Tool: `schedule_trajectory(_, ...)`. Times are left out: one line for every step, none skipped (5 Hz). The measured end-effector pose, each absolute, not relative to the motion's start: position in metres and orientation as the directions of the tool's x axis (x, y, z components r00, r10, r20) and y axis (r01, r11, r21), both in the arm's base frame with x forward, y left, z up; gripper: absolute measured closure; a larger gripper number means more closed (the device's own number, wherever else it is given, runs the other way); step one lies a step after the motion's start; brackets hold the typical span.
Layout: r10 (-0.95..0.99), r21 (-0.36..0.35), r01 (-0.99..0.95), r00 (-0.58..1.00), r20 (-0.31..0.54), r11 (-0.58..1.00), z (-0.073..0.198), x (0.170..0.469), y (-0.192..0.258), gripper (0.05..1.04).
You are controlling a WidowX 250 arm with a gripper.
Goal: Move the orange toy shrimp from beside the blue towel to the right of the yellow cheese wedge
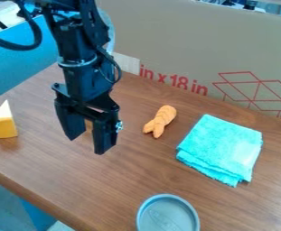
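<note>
The black gripper [87,141] hangs over the left-centre of the wooden table, its two fingers apart and pointing down. A small tan-orange patch shows between them near their upper part; I cannot tell what it is. To the right of the gripper lies an orange, twisted piece [161,121] with a forked lower end. Farther right is a folded turquoise cloth [220,148]. A yellow wedge [3,124] with a white slanted face stands at the far left. Near the bottom edge sits a round grey-blue lid or shallow dish [168,215].
A cardboard wall [197,45] with red print runs along the table's back edge. Behind the arm at the upper left is a blue surface [21,61]. The wooden table's [64,180] front edge slants down from the left.
</note>
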State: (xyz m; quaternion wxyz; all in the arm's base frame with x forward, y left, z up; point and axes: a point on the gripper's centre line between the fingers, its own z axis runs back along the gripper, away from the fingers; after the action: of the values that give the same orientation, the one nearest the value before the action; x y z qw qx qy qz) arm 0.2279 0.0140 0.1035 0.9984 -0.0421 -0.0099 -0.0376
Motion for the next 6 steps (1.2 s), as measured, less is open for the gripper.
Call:
schedule_trajectory(-0.079, -0.089, 0.078, 0.997, -0.006, 0.993, 0.097, 0.227, 0.012, 0.083)
schedule_trajectory(-0.093, -0.085, 0.092, 0.996, -0.002, 0.992, 0.082, 0.271, 0.002, 0.083)
schedule_trajectory(-0.112, -0.081, 0.11, 0.994, -0.017, 0.991, 0.086, 0.302, -0.007, 0.083)
schedule_trajectory(-0.134, -0.076, 0.133, 0.991, -0.012, 0.988, 0.084, 0.32, -0.02, 0.083)
schedule_trajectory(-0.153, -0.054, 0.153, 0.988, -0.008, 0.987, 0.075, 0.336, -0.031, 0.083)
schedule_trajectory(-0.131, -0.014, 0.132, 0.991, 0.019, 0.991, 0.064, 0.347, -0.038, 0.082)
